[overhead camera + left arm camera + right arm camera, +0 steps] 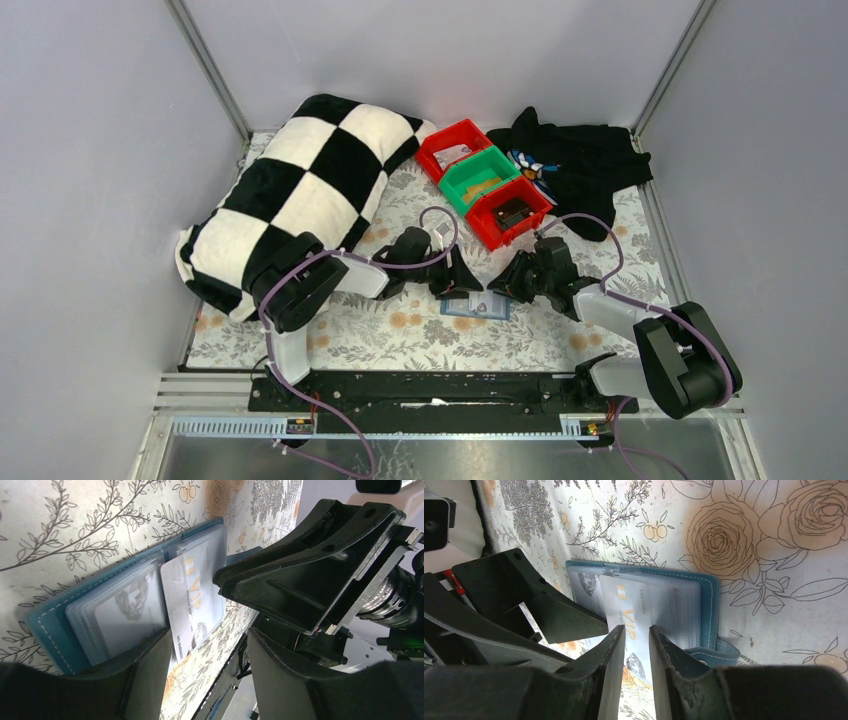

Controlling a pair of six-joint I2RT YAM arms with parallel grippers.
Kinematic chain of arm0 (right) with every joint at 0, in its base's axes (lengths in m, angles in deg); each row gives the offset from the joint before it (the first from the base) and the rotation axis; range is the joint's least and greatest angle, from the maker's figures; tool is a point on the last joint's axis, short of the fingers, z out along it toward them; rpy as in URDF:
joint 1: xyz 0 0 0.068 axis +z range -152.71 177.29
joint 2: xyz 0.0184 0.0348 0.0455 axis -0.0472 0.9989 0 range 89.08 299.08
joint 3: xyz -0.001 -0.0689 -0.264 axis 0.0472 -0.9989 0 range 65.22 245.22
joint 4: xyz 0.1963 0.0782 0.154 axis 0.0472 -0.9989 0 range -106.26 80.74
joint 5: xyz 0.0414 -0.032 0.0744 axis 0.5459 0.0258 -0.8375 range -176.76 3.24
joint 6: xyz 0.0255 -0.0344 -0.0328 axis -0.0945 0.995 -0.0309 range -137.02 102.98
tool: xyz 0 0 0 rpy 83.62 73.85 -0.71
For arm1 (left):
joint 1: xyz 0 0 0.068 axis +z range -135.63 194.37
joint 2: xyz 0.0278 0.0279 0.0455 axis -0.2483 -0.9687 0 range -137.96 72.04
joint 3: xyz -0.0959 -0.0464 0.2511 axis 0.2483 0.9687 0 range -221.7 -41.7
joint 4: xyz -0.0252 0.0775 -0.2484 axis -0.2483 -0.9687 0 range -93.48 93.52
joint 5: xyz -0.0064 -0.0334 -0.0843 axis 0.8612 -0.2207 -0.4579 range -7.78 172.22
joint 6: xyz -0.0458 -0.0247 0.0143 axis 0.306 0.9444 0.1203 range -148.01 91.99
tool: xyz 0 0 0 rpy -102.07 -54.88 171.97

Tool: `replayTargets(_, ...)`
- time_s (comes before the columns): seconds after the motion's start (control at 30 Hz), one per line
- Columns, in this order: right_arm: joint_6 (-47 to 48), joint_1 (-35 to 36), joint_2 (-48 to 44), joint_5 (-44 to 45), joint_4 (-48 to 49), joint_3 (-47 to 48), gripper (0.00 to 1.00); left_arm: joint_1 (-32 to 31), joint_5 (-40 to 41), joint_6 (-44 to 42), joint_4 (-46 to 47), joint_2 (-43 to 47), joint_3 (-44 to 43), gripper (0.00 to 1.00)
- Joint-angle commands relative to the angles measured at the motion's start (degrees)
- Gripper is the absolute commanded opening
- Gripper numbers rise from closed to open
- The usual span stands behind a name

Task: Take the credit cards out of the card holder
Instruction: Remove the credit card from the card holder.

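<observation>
I see my right gripper [636,630], jaws narrowly parted, right over a pale VIP card [624,597] poking out of the open teal card holder [708,605] on the floral cloth [749,540].

Bench covered with a floral cloth [400,335], pale with brown roses and leafy sprigs. Big black-and-white checkered pillow [300,190] lay at far left, one end overhanging the cloth's left edge. Three small bins sat in a diagonal row at far centre, touching side to side: far red bin [452,148] with something pale inside, green bin [480,178] with something tan inside, near red bin [510,212] with a dark item inside. Black garment [580,165] was crumpled at far right, just beside the bins, a blue-and-white patch [527,165] showing at its edge. Plain grey walls [90,200] stood on three sides, with metal rails [210,70] at the corners.
</observation>
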Motion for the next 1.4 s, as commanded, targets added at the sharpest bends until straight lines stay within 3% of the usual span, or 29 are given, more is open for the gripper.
replayTargets(0.0,1.13,-0.29,1.52,1.83,-5.51,-2.31,0.32,0.12,-0.79,2.08,6.25,-1.72,2.58,0.61)
replayTargets(0.2,1.12,-0.32,1.55,1.79,-5.36,-2.78,0.32,0.73,-4.6,8.52,18.46,-2.97,5.48,0.6)
replayTargets(0.7,0.89,-0.46,1.72,1.77,-5.18,-3.05,0.32,1.12,-3.58,8.93,21.42,-0.67,7.06,0.63)
replayTargets(0.9,1.08,-0.54,1.79,1.58,-5.3,-2.9,0.32,1.32,-5.31,13.44,31.37,-2.65,8.85,0.63)
replayTargets(1.03,0.97,-0.54,2.27,0.98,-4.82,-3.12,0.32,1.32,-5.63,13.89,32.35,-3.62,8.76,0.63)
replayTargets(1.17,1.04,-0.54,1.39,1.53,-5.58,-3.0,0.33,1.29,-3.56,10.46,25.41,-1.7,8.34,0.63)
replayTargets(1.37,1.26,-0.61,0.67,2.31,-6.45,-2.84,0.33,0.94,5.49,-0.28,0.32,3.91,3.6,0.68)
